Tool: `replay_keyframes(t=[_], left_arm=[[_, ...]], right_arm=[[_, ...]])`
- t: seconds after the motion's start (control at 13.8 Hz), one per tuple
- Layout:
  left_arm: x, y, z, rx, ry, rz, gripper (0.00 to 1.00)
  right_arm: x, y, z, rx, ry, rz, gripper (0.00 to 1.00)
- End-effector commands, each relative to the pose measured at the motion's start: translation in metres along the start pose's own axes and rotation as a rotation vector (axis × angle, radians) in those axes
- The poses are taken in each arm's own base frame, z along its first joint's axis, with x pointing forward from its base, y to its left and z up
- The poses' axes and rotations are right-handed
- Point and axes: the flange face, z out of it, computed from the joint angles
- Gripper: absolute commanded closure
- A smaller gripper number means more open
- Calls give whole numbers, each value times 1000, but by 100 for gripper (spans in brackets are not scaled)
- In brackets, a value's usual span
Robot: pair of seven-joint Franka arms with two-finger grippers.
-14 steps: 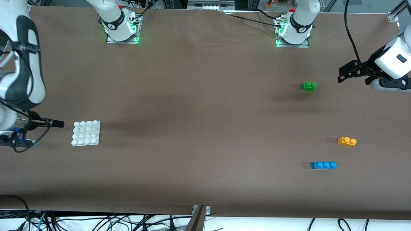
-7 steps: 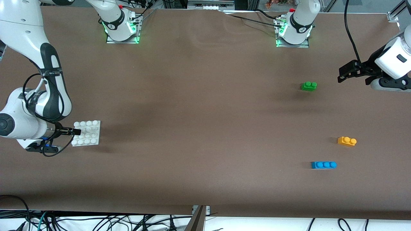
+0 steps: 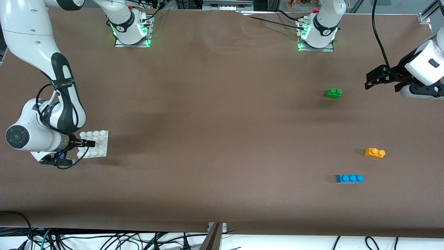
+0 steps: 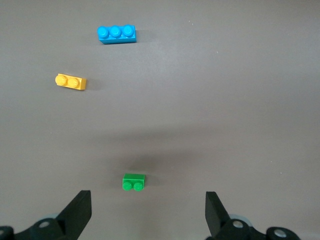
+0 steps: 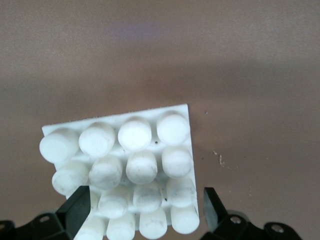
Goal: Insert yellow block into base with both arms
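Note:
The yellow block [image 3: 374, 152] [image 4: 70, 81] lies on the brown table toward the left arm's end, with nothing touching it. The white studded base [image 3: 100, 139] [image 5: 135, 150] lies flat toward the right arm's end. My right gripper [image 3: 91, 142] [image 5: 145, 200] is low over the base's edge. It is open, one finger on each side of the base's outer stud rows. My left gripper [image 3: 369, 81] [image 4: 147, 205] hangs open and empty over bare table beside the green brick, well away from the yellow block.
A green two-stud brick [image 3: 333, 93] [image 4: 134, 182] lies farther from the front camera than the yellow block. A blue three-stud brick [image 3: 349, 178] [image 4: 116, 34] lies nearer to that camera. Both arm bases stand along the table's back edge.
The right arm has swung in from the table's end, bringing its gripper from beside the base to over the base's edge. The left arm and all bricks have stayed still.

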Motion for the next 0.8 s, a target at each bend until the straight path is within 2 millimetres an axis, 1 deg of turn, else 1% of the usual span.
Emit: replay_keyframes(t=[0.0, 0.07, 0.22, 0.36, 0.43, 0.72], left_arm=[[-7, 0, -5, -12, 4, 21, 0], [-7, 0, -5, -12, 4, 21, 0], [-7, 0, -5, -12, 4, 21, 0], [-7, 0, -5, -12, 2, 21, 0], [-7, 0, -5, -12, 2, 21, 0], [-7, 0, -5, -12, 2, 21, 0]], right_arm=[[-3, -7, 9, 6, 27, 4, 0], [-3, -8, 13, 5, 27, 2, 0], [-3, -11, 16, 4, 23, -2, 0], [-3, -11, 18, 3, 20, -7, 0], [-4, -12, 23, 3, 12, -14, 0], [-3, -12, 33, -1, 20, -20, 0]])
